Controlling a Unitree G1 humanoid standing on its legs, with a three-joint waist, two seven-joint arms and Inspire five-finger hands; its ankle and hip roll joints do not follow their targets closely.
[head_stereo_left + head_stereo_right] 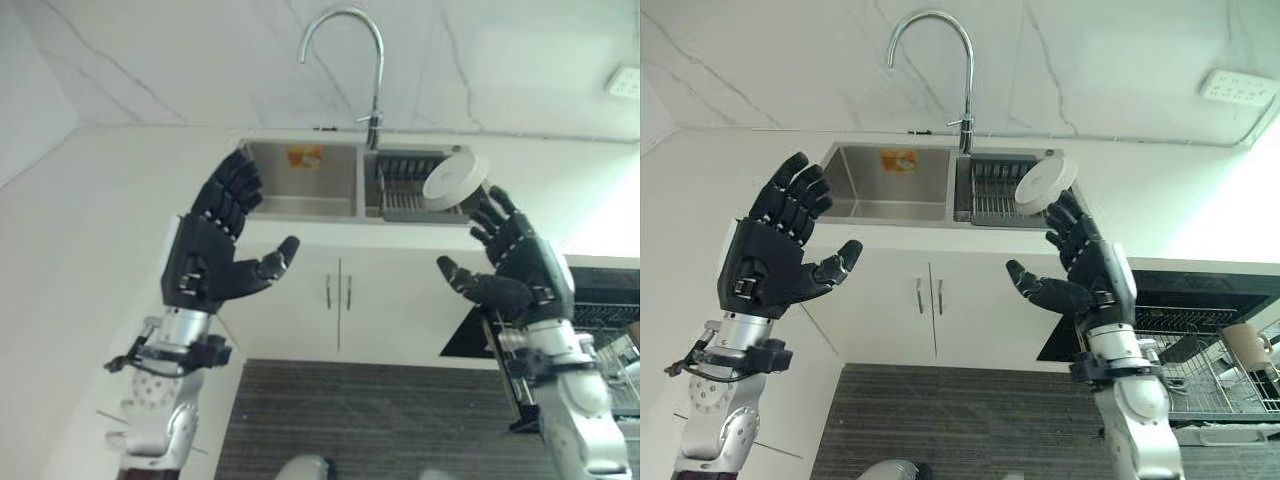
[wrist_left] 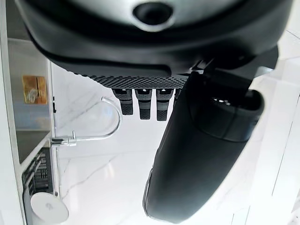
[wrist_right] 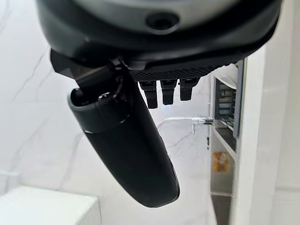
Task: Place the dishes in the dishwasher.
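White plate (image 1: pixel 1045 183) in sink rack (image 1: pixel 992 197), orange sticker (image 1: pixel 898 160), writing unreadable

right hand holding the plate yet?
No, the right hand is open in front of the counter with nothing in it, while the white plate leans in the rack in the sink's right basin.

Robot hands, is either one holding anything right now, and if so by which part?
Nothing is held. The left hand and right hand are both raised and open in front of the sink. The white plate leans in the sink rack, untouched.
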